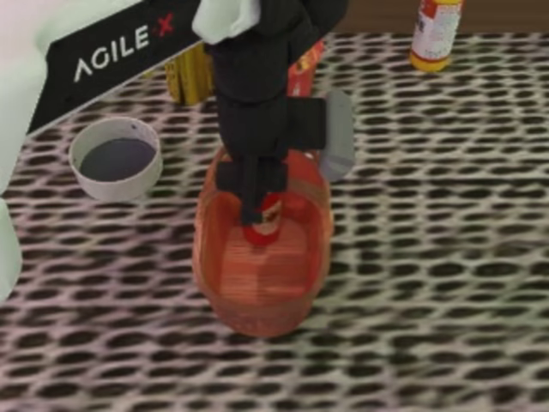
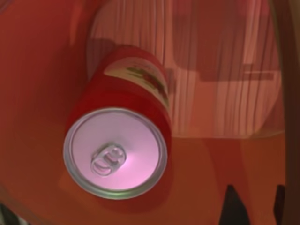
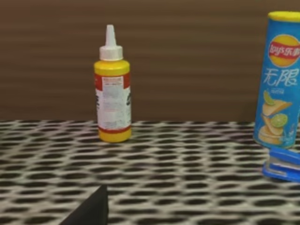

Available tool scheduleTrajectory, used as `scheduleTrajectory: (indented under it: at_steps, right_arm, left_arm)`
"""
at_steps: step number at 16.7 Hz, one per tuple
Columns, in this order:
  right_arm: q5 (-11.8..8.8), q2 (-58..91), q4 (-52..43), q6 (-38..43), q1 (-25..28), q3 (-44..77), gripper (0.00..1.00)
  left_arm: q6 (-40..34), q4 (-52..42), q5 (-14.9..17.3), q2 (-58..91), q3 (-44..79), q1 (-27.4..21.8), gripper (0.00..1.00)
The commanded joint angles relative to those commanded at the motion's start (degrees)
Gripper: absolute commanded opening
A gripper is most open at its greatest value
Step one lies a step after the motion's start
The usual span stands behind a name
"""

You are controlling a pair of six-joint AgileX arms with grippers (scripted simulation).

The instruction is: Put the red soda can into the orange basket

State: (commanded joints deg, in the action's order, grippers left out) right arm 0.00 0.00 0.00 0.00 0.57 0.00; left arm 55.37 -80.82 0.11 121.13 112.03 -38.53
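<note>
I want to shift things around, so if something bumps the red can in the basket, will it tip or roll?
The red soda can is slim and tall, so it would probably tip easily. Once down, its round body would likely roll, though the orange basket walls should contain it. Its smooth side probably slips under a light grip.

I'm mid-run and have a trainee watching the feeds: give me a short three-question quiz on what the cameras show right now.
1. True or false: the red soda can stands outside the orange basket.
2. Multiple choice: which container sits on the table at the top view's left, apart from the basket? A) a white bowl B) a blue tube C) a glass jar
3. Fill in: the arm reaching down over the basket, with the left gripper right above the can, is the ____ arm.

Key:
1. False: the can is inside, over the ribbed floor.
2. A.
3. Left. The right arm is out of the top view; its wrist camera faces a yellow bottle.
</note>
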Motion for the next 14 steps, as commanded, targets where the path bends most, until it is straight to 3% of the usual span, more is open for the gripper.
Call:
scheduleTrajectory:
  at_steps: [6, 14]
  right_arm:
    - [0.00, 0.00, 0.00, 0.00, 0.00, 0.00, 1.00]
    - [0.00, 0.00, 0.00, 0.00, 0.00, 0.00, 1.00]
  left_arm:
    - [0.11, -0.23, 0.01, 0.07, 0.15, 0.04, 0.00]
    - [2.19, -11.10, 0.02, -0.73, 10.24, 3.35, 0.00]
